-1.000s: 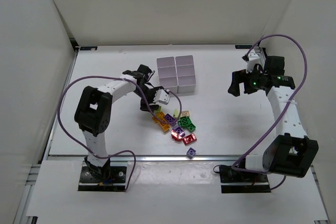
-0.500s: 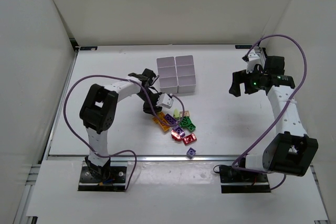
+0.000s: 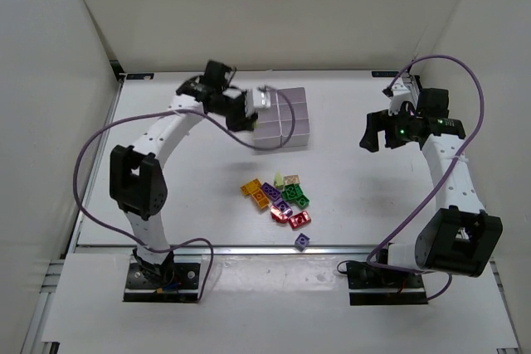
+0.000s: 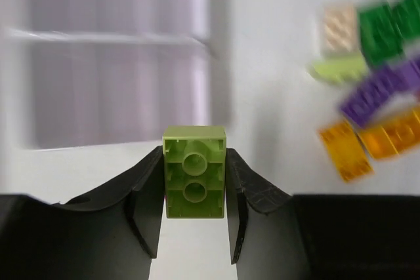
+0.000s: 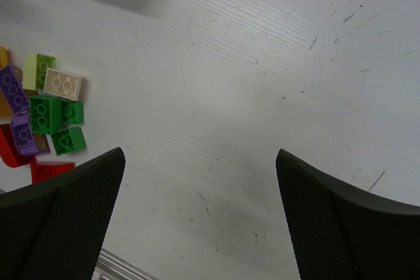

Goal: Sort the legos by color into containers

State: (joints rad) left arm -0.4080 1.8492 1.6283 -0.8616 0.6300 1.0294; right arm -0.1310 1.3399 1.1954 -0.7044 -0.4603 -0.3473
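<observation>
Upper centre of the top view: the left gripper (image 3: 264,99) swings in over the upper-left corner of the containers (image 3: 292,126), clamped on a single yellow-green brick (image 4: 194,172). The left wrist view confirms the hold. Both jaws press the long sides of the brick, and its far end projects past the fingertips. That grip leaves the end free to drop clear once the jaws part. The white bins fill the upper left of the wrist frame beyond the brick, blurred. Whether any bin already contains a piece cannot be determined.

Judgement: the carry is at the delivery stage. The arm is still swinging toward the grid so the brick can fall into a cell rather than onto a dividing wall. Which cell it is bound for cannot be told.

Lower centre of the top view: the remaining legos (image 3: 278,196) lie clustered on the table (image 3: 357,196), well apart from the bins. Orange, purple, green, red, tan and one more yellow-green piece are present. A lone purple brick (image 3: 302,241) sits just below the cluster.

Right side: the right gripper (image 5: 197,227) is spread wide and carries nothing, held off above bare table, clear of the working arm.
</observation>
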